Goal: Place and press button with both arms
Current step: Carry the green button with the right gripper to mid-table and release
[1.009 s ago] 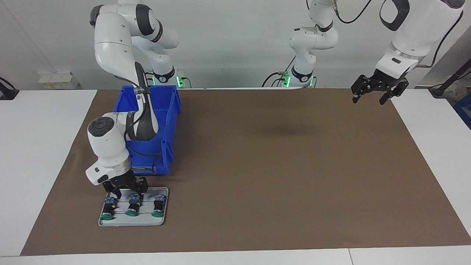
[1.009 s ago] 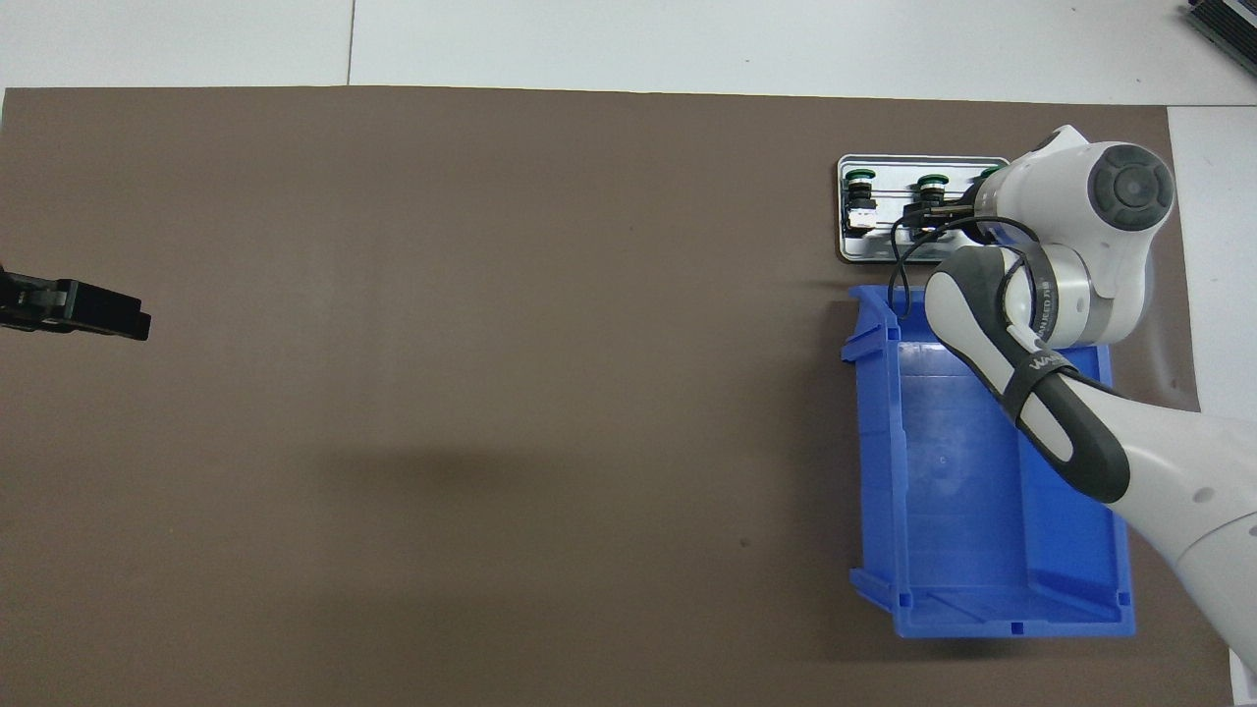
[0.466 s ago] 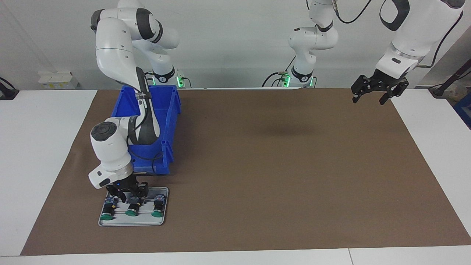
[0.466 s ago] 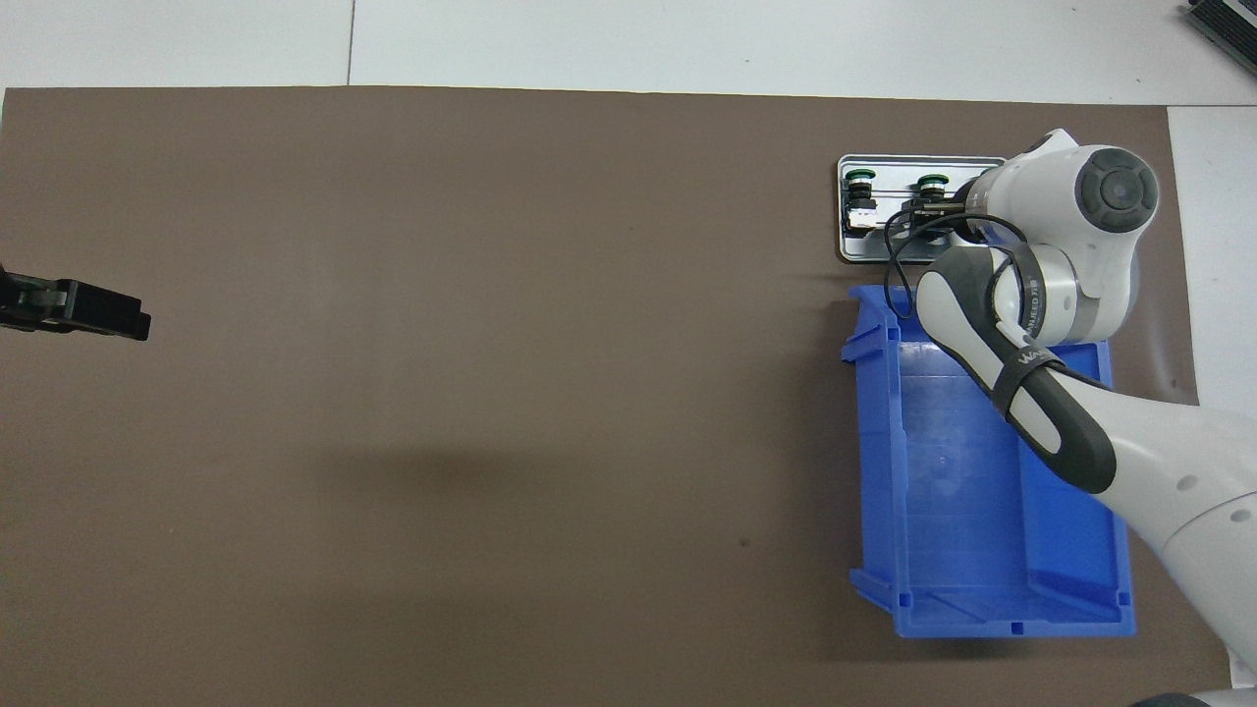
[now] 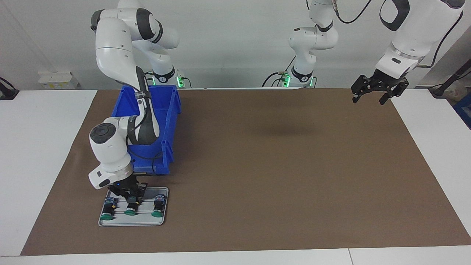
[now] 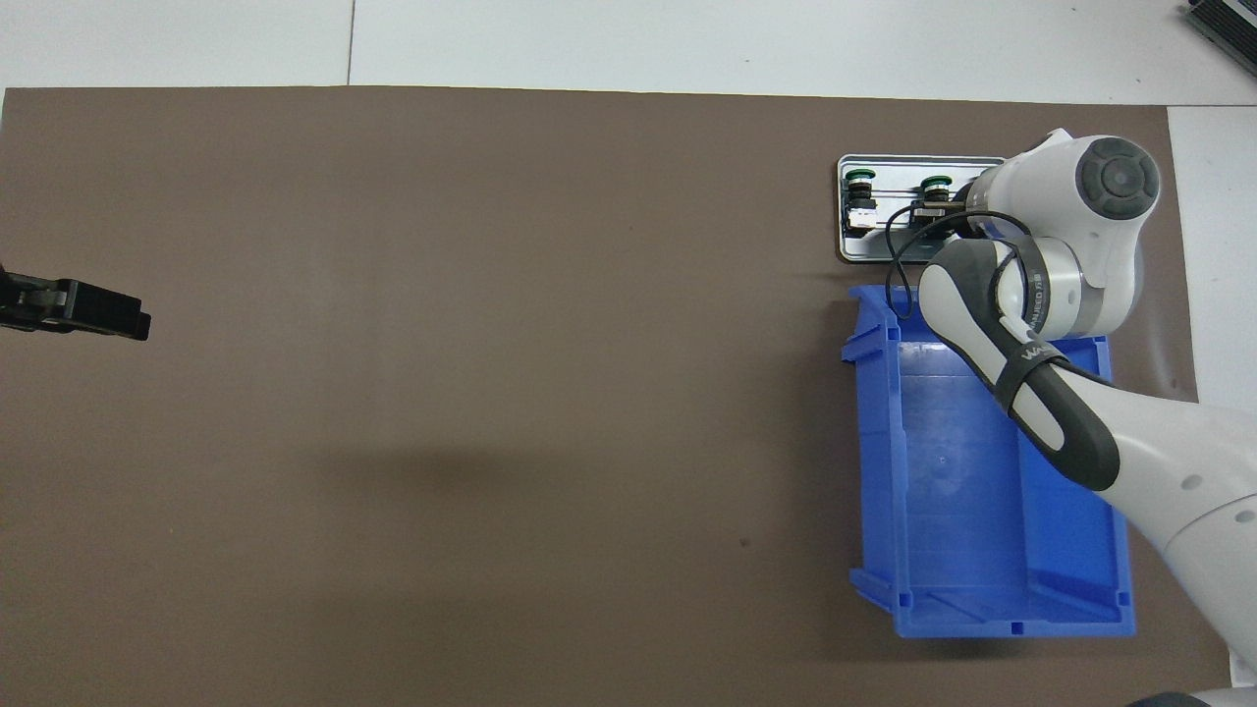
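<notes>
Three green-capped buttons lie side by side on a grey tray point(image 5: 145, 219) near the mat's edge at the right arm's end. My right gripper point(image 5: 131, 198) is down on the tray, its fingers closed around the base of the middle button point(image 5: 130, 210). The other two buttons point(image 5: 107, 213) point(image 5: 158, 210) lie untouched on either side. In the overhead view the right arm covers one button, and the middle button point(image 6: 934, 187) and the tray point(image 6: 874, 245) show. My left gripper point(image 5: 369, 96) is open and empty, waiting in the air over the left arm's end of the mat; it also shows in the overhead view point(image 6: 79, 309).
A blue bin point(image 5: 167, 110), seen to be empty in the overhead view point(image 6: 962, 491), stands just nearer to the robots than the tray. The brown mat point(image 5: 276, 165) covers the table between the two arms.
My right gripper has come down onto the tray and narrowed its wide-spread fingers around the middle button. The left arm has not moved.
</notes>
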Tool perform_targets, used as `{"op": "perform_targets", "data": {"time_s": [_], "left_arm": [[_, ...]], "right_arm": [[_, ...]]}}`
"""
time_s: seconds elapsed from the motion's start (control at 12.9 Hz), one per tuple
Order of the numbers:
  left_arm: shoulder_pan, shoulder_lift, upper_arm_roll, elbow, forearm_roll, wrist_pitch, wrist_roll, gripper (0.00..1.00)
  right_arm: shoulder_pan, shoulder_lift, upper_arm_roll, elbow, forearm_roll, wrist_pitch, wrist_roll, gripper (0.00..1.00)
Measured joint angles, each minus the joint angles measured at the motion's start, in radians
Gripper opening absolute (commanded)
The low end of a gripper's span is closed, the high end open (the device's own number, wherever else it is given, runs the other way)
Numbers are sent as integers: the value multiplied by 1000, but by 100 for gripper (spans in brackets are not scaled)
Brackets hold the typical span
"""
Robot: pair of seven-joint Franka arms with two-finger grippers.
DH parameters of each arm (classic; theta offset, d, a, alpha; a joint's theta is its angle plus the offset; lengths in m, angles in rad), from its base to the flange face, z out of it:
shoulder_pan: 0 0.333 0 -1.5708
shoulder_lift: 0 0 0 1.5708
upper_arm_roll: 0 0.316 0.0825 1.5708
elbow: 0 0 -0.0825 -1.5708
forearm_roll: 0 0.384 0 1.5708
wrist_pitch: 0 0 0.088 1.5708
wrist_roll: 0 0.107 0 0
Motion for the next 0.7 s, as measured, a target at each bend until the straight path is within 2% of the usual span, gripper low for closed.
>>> {"op": "perform_targets", "data": {"time_s": [0.23, 0.39, 0.54, 0.7], "left_arm": [[0, 0, 0, 0, 0, 0, 0, 100], [0, 0, 0, 0, 0, 0, 0, 100], [0, 0, 0, 0, 0, 0, 0, 100], [0, 0, 0, 0, 0, 0, 0, 100]], "right_arm": [[1, -13, 41, 145, 0, -243, 5, 0], [2, -40, 71, 196, 1, -353, 59, 0], [12, -66, 110, 208, 0, -441, 182, 0], [100, -80, 126, 232, -6, -525, 382, 0]]}}
